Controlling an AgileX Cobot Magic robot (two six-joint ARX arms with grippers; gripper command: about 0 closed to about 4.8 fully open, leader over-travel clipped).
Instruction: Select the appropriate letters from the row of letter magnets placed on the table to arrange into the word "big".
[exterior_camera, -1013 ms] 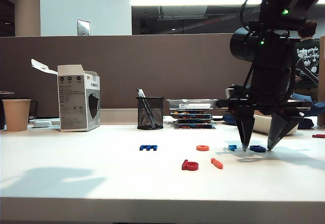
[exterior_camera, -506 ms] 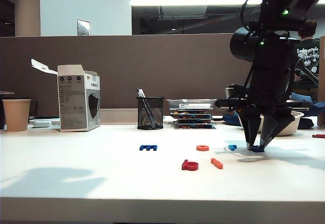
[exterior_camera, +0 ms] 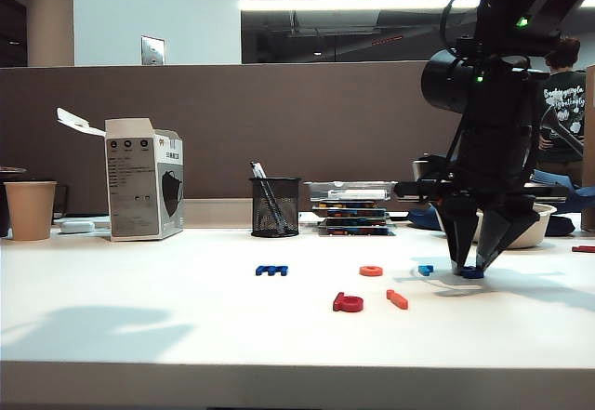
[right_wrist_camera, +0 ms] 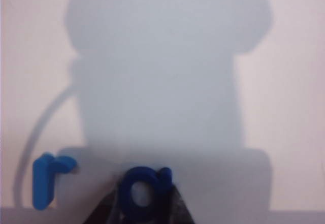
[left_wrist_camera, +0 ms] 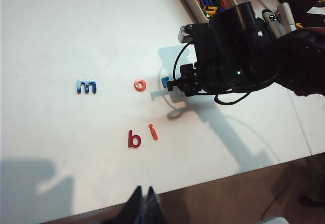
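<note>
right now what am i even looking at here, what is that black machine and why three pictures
It is a two-armed robot, and each arm ends in a two-finger hand. One picture comes from a camera across the table; the other two come from cameras on the wrists.

On the white table lie letter magnets: a blue m, an orange o, a light blue r, a red b and an orange-red i.

The right hand is down on the table, its fingers closed around the dark blue g. The left hand hangs shut near the front edge, holding nothing.
</note>
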